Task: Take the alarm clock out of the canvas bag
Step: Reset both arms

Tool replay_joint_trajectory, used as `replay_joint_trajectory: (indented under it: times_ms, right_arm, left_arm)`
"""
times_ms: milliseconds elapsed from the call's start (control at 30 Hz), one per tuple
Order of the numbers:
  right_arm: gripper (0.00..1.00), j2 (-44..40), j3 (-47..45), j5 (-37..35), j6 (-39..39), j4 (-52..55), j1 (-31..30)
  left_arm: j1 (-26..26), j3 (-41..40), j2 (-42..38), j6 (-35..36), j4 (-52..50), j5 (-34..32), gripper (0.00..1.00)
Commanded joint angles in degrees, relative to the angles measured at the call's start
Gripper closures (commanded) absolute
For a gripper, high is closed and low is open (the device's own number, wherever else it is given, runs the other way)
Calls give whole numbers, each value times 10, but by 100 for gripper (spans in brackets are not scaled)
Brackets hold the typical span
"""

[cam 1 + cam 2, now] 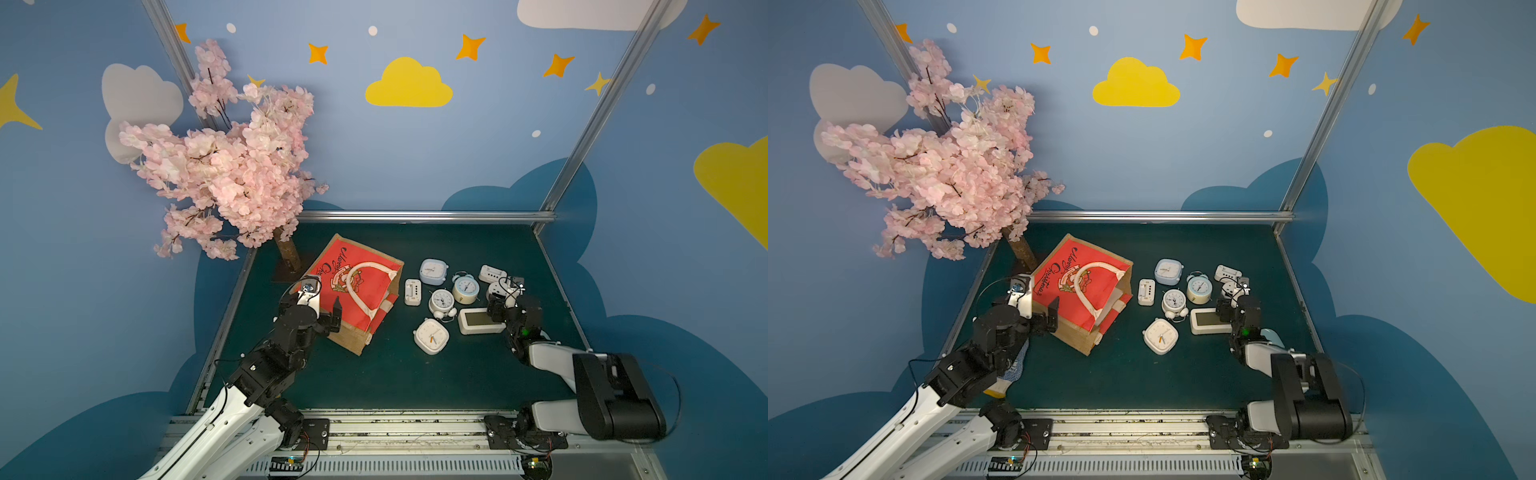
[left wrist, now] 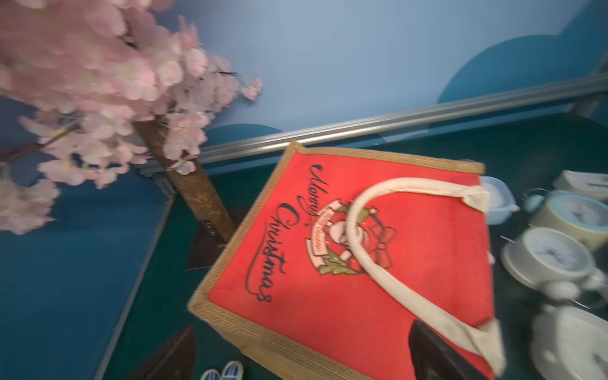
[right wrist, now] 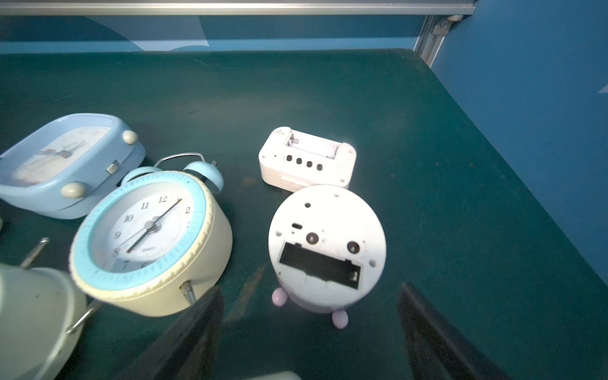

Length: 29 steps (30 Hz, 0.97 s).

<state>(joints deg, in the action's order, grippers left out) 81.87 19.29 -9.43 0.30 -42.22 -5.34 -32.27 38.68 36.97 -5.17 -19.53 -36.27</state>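
Bench (image 1: 374, 374) carries a cherry blossom tree (image 1: 224, 166) at its far left corner and, beside the trunk, the canvas bag (image 1: 376, 286) on its side, red panel up, rope handle (image 2: 357, 230) across it, mouth toward the alarm clocks (image 1: 441, 300) clustered on the bench. Over the bag's near corner the left arm (image 1: 295, 328) holds its jaws spread, pinching nothing; the right arm (image 1: 519, 320) holds its jaws spread about a face-down white round clock (image 3: 325, 246), clear of it.
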Motion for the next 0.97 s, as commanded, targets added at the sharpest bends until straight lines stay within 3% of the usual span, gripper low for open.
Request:
replay_joint_trajectory:
  times_ms: [0,33,133,200,300,500,633,767,933]
  right_arm:
    - [16,62,3,2,-14,-129,2]
    - [16,77,1,4,-19,-157,1]
    - [16,49,23,-17,5,-67,5]
    - [15,66,14,-22,6,-114,9]
    - [12,51,27,-22,10,-64,9]
    - [10,57,23,-22,9,-80,9]
    - [10,55,25,-20,9,-73,9]
    - [11,57,25,-20,9,-73,9]
    - [10,56,23,-21,9,-78,9]
  left_arm:
    - [61,-62,9,53,146,-28,1]
    - [91,-92,18,57,197,4,1]
    - [194,-186,72,42,361,116,1]
    - [246,-235,139,2,506,161,1]
    - [308,-204,269,-15,532,216,1]
    - [325,-228,443,14,729,267,1]
    - [327,-215,518,32,783,307,1]
    - [330,-178,506,31,695,323,1]
    - [334,-166,511,26,675,324,1]
